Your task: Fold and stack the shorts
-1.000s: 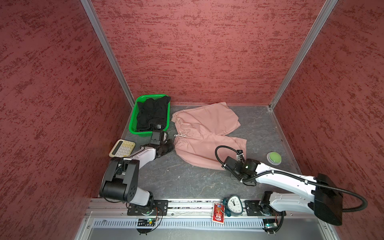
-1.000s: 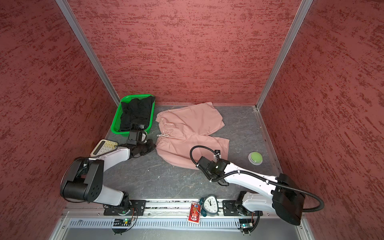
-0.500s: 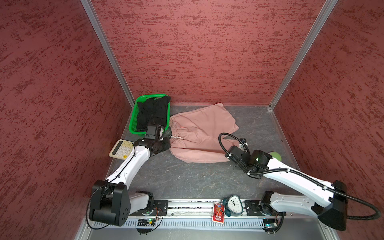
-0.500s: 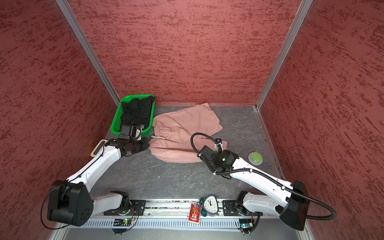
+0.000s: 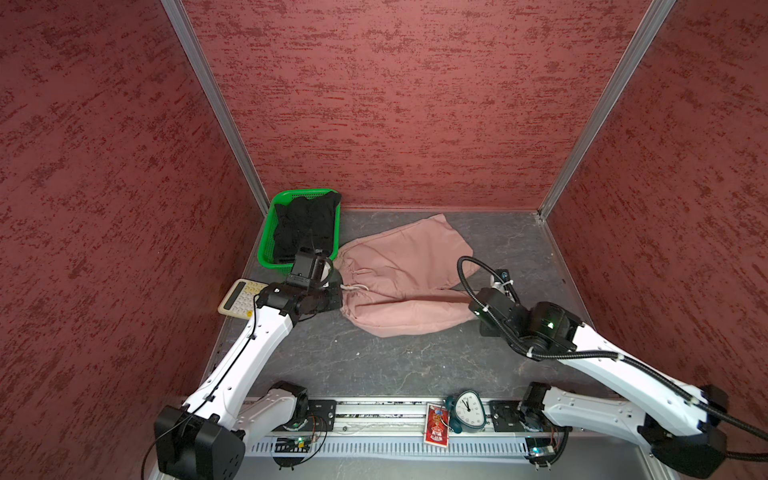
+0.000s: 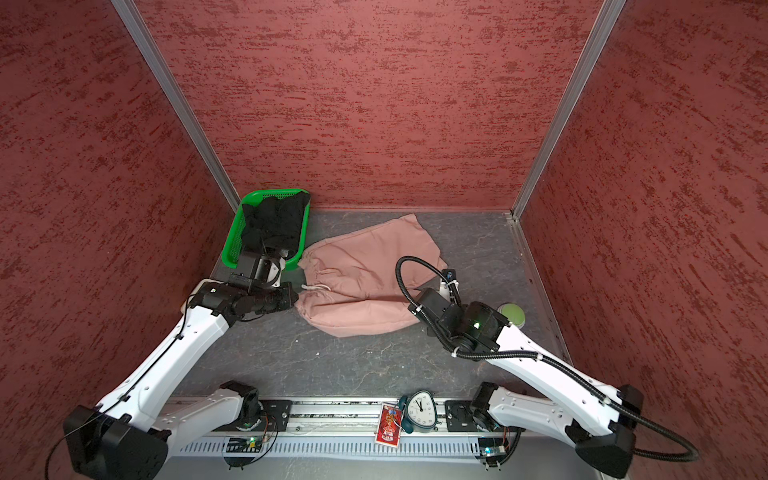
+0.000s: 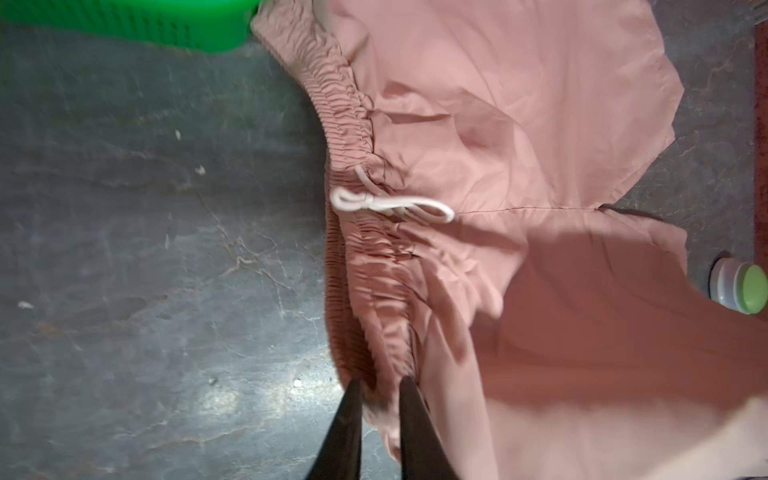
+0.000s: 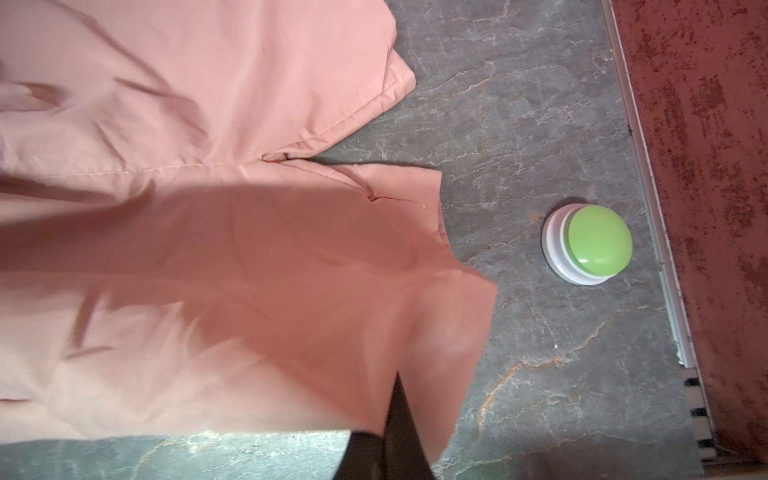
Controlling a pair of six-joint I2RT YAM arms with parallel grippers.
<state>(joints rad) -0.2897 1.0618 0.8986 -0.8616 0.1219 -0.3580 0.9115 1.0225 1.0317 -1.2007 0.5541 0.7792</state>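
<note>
Find the pink shorts (image 5: 399, 270) mid-table, waist to the left, legs to the right, near half raised and doubling over toward the far half. Find the black shorts (image 5: 305, 226) heaped in the green basket (image 5: 268, 232) at the far left, touched by neither arm. Judge the step as the lengthwise fold of the pink pair, partly done. Note the left gripper (image 7: 380, 386) at the near end of the gathered waistband (image 7: 349, 112), fingers (image 7: 349, 419) slightly parted with the band's edge between them, so no firm hold to rely on there. Note the right gripper (image 8: 395, 395) at the near leg's hem, fingers pressed together and clamped on the cloth. To finish well: pinch the band again on the left if need be, then carry both ends toward the far wall at one pace and one height, keeping the raised edge straight between the two grips. Lay near leg squarely onto far leg, hem on hem, band end on band end, with the white drawstring (image 7: 390, 205) tucked inside. Let go only with cloth resting flat, then lift straight up to avoid dragging the top layer back. Steer the right wrist clear of the green button (image 8: 598, 241) on the right, and the left clear of the basket rim
</note>
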